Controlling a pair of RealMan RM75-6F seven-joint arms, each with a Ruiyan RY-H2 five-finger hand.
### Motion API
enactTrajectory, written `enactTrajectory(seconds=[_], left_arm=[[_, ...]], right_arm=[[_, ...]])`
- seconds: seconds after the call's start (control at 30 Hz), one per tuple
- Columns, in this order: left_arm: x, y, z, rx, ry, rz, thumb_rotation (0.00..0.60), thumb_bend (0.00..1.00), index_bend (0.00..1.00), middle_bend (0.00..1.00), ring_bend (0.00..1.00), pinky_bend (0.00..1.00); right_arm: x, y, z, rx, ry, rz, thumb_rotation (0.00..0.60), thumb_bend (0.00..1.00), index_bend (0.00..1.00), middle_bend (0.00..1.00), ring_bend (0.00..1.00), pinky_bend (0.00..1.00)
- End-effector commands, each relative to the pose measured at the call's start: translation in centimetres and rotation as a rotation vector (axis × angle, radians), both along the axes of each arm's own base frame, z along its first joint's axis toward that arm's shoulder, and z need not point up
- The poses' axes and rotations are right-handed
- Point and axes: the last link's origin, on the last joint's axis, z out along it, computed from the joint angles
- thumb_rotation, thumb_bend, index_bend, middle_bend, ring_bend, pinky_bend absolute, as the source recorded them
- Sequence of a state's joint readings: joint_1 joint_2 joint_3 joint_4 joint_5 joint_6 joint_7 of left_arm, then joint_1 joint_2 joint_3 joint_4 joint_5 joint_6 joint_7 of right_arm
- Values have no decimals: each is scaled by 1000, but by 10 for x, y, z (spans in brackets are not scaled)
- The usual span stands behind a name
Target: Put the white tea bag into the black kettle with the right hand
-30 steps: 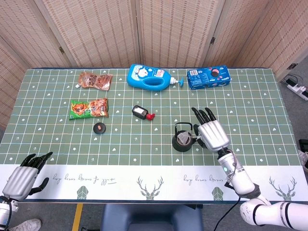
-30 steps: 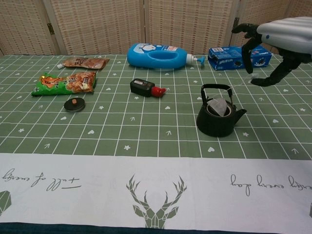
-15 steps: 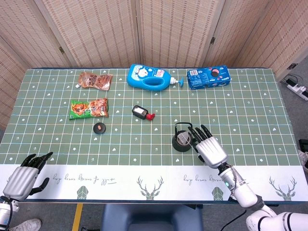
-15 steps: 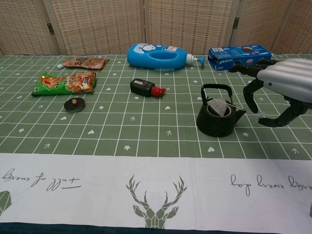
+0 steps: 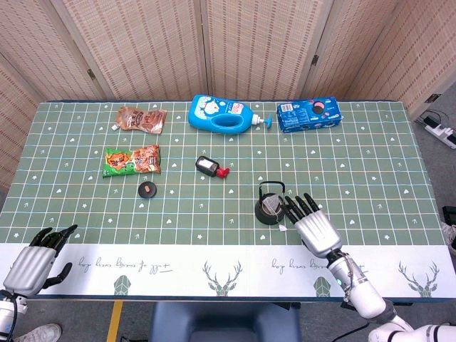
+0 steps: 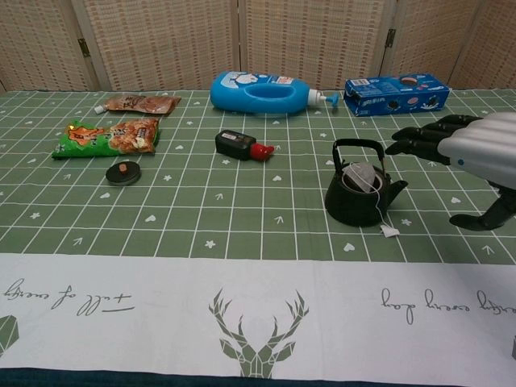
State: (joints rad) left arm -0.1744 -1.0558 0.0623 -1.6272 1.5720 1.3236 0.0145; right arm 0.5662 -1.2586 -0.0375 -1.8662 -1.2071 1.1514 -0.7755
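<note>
Head view puts the left hand [image 5: 32,264] at the 8 o'clock corner of the table [image 5: 370,164], off its near edge, fingers spread and holding nothing. Two snack packets lie at about 10 o'clock, the brown packet [image 5: 141,119] behind the orange and green packet [image 5: 132,160], both with their long sides running left to right, and a small round lid [image 5: 147,189] sits just in front of them. Near the centre is a small black bottle with a red cap [image 5: 211,167], the cap pointing to 3 o'clock. At 12 o'clock a blue bottle [image 5: 226,114] lies on its side, nozzle pointing to 3 o'clock, with a blue box [image 5: 308,115] beside it further right. The black kettle [image 6: 362,188] stands upright right of centre, handle raised, spout toward 3 o'clock. The white tea bag [image 6: 360,176] sits inside its mouth, leaning; its string [image 6: 378,208] runs over the rim and down to a small tag [image 6: 390,231] on the cloth at the kettle's 5 o'clock. The right hand [image 5: 313,226] hovers just right of the kettle, fingers apart and extended toward 11 o'clock, empty.
</note>
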Motion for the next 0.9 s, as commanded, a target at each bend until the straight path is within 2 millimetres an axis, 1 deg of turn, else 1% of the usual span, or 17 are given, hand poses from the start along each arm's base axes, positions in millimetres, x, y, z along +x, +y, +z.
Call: enactTrajectory(seconds=[0.03,0.07,0.1,0.13,0.17,0.2,0.23,0.3,0.33,0.4,0.43,0.53,0.67,0.9], left_arm=[[0,0,-1,-2,4,0,600,402,0,147,175,98],[0,0,-2,-4,6,-1,600,402,0,147,175,98],[0,0,-2,-4,6,-1,600,402,0,147,175,99],[0,0,-2,-4,7,-1,600,402,0,147,177,99],[0,0,-2,-4,8,0,600,402,0,147,187,102],[0,0,-3,-3,10,1,600,402,0,147,198,106],[0,0,-3,-4,13,5,600,403,0,147,219,116],[-1,1,-4,-3,17,9,600,403,0,147,238,134],[-1,1,-4,-2,17,10,600,403,0,147,241,139],[-1,2,-4,-1,17,8,600,403,0,151,245,147],[0,2,-4,0,16,7,600,403,2,155,245,149],[0,2,-4,2,15,0,600,403,15,163,245,153],[-1,2,-5,0,18,-1,600,402,22,164,243,155],[0,2,-4,2,10,-2,600,402,15,164,240,157]], right_arm=[[8,6,17,-3,-57,-7,600,334,0,0,0,0],[11,7,23,-6,-72,-7,600,334,0,0,1,0],[12,7,24,-7,-73,-6,600,334,0,0,39,0],[13,7,27,-7,-75,-5,600,334,0,0,129,23],[15,6,30,-10,-77,-4,600,333,0,0,270,111],[18,6,33,-11,-81,-2,600,333,0,0,418,225],[22,4,37,-11,-88,0,600,333,0,0,668,478],[27,2,43,15,-85,-34,600,334,0,4,922,781],[30,0,46,28,-76,-52,600,334,0,29,985,891],[36,-2,48,50,-77,-76,600,333,4,86,1000,974],[39,-3,49,60,-78,-88,600,333,10,120,1000,995],[46,-7,51,97,-85,-136,600,334,18,157,1000,1000],[53,-12,48,173,-72,-237,600,333,20,163,1000,1000],[65,-28,33,211,-32,-308,600,334,53,164,1000,1000]])
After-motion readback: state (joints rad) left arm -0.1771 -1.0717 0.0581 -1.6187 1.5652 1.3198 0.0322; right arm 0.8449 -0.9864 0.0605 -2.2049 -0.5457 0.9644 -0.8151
